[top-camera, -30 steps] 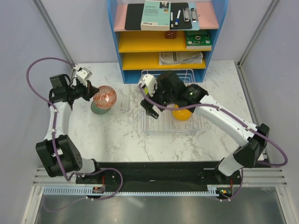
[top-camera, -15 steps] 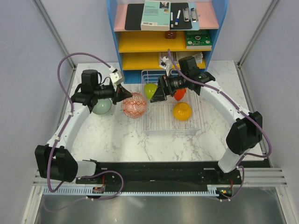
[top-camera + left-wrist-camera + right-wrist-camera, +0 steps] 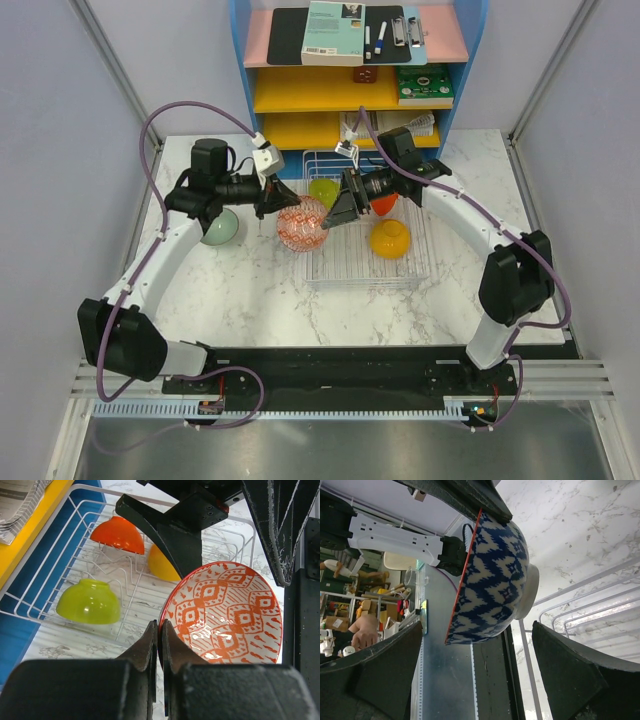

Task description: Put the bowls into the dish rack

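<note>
My left gripper is shut on the rim of a patterned bowl, red-and-white inside and blue-and-white outside. It holds the bowl tilted in the air at the left edge of the wire dish rack. My right gripper stands open just right of this bowl, its fingers either side of the bowl's lower edge without touching it. In the rack lie a lime-green bowl, a red bowl and an orange bowl. A pale mint bowl sits on the table under the left arm.
The blue-and-yellow shelf unit stands right behind the rack, with papers and books on it. Grey walls close in both sides of the marble table.
My left gripper has carried the patterned bowl rightward, from beside the mint bowl to the rack's left edge. My right gripper has swung back and now faces the bowl, still open.
</note>
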Robot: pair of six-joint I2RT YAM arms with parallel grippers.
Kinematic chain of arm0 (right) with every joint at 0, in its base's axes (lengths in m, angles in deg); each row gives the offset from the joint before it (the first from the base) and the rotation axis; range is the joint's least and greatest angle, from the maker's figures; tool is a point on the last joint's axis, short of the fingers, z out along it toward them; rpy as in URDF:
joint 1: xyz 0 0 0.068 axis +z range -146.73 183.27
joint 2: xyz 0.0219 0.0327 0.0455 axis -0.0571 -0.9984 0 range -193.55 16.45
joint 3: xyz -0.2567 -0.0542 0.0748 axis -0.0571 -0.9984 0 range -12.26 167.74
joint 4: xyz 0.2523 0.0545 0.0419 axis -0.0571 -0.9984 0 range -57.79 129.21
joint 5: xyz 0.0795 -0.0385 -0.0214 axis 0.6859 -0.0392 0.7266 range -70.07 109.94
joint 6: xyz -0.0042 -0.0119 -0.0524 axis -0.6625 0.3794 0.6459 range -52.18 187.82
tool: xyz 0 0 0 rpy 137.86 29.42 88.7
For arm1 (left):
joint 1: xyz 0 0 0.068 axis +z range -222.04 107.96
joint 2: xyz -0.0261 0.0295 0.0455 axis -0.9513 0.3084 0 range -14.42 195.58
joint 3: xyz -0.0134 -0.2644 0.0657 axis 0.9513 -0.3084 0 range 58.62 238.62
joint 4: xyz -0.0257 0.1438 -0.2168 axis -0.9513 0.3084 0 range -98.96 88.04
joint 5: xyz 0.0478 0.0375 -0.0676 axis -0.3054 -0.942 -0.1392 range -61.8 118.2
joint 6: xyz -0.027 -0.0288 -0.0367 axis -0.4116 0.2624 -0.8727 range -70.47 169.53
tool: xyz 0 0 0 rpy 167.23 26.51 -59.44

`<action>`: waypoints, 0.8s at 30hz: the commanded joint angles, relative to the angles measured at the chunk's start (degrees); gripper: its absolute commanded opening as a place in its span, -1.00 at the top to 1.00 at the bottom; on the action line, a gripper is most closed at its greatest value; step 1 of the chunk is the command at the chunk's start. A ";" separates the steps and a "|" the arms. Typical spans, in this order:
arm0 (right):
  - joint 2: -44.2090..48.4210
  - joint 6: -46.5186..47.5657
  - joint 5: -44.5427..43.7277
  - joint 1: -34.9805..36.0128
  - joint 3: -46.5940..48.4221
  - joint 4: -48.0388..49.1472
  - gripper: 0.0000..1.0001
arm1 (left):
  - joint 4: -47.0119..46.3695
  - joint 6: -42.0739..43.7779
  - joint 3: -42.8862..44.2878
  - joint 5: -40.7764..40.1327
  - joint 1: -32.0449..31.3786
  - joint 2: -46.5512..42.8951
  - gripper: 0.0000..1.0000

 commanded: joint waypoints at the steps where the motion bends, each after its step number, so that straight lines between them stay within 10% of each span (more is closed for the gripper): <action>1: -1.20 -0.14 4.41 0.08 0.28 2.89 -0.95 | -1.45 -2.49 2.96 1.49 -0.66 0.05 0.96; 24: -3.58 -1.90 9.77 0.17 3.00 3.33 -0.89 | -2.77 -4.86 2.79 3.16 -3.64 -0.21 0.96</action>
